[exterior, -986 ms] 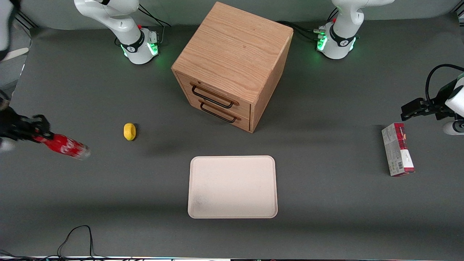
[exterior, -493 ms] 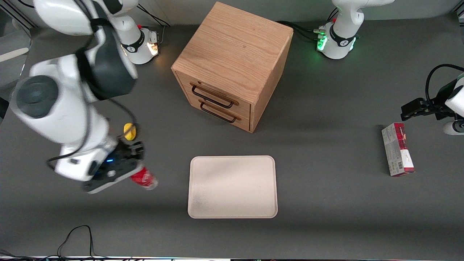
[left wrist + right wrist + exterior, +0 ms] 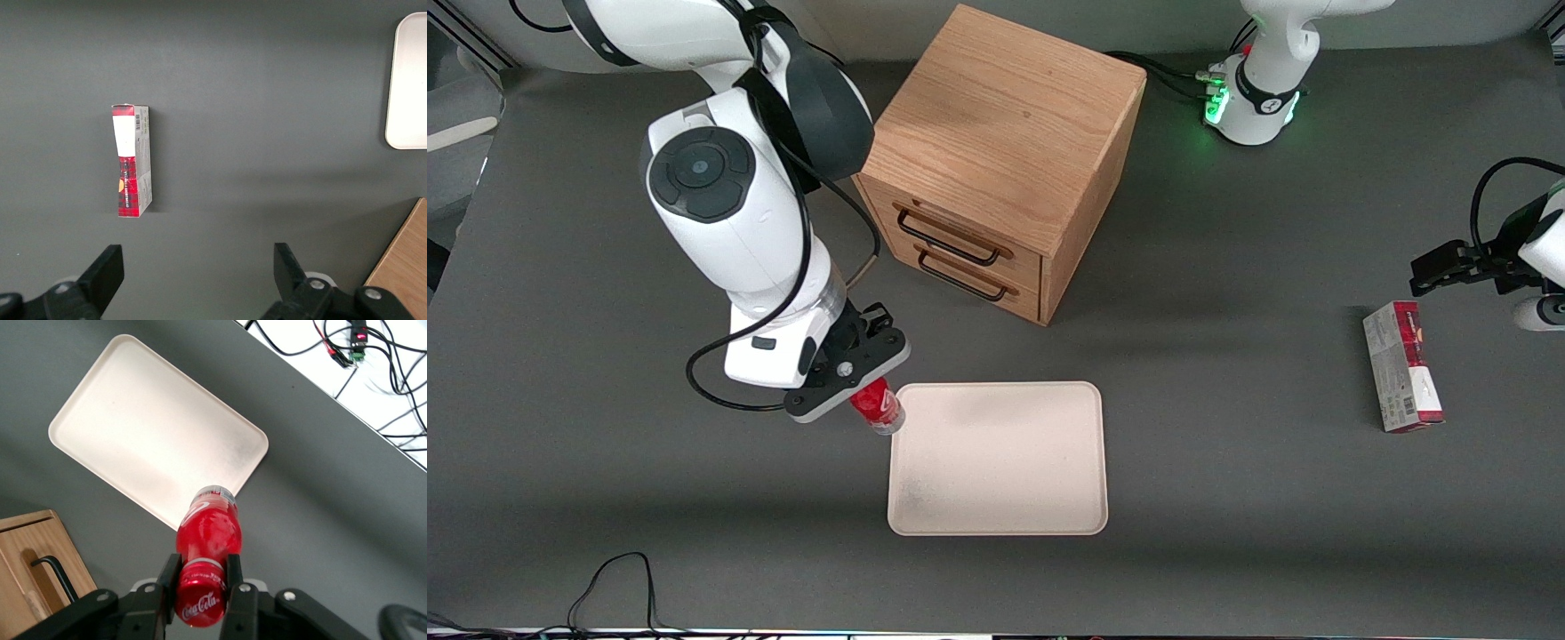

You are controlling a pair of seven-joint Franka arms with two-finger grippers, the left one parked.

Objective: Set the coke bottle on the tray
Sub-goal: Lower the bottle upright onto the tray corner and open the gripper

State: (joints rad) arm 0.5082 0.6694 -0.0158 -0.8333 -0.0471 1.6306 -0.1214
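My right gripper (image 3: 864, 384) is shut on the coke bottle (image 3: 877, 407), a small red bottle held by its cap end with the clear base pointing down. It hangs above the table just beside the cream-white tray (image 3: 996, 498), at the tray's corner nearest the drawer cabinet and the working arm's end. In the right wrist view the fingers (image 3: 169, 579) clamp the red cap of the coke bottle (image 3: 207, 527), my gripper (image 3: 200, 577) is above it, and the tray (image 3: 140, 427) lies below.
A wooden drawer cabinet (image 3: 996, 151) with two black handles stands farther from the front camera than the tray. A red-and-white carton box (image 3: 1402, 364) lies toward the parked arm's end. A black cable (image 3: 618, 578) loops at the table's near edge.
The arm has swung in from the working arm's end of the table, carrying the bottle to the tray's corner. The yellow lemon seen earlier is now hidden by the arm.
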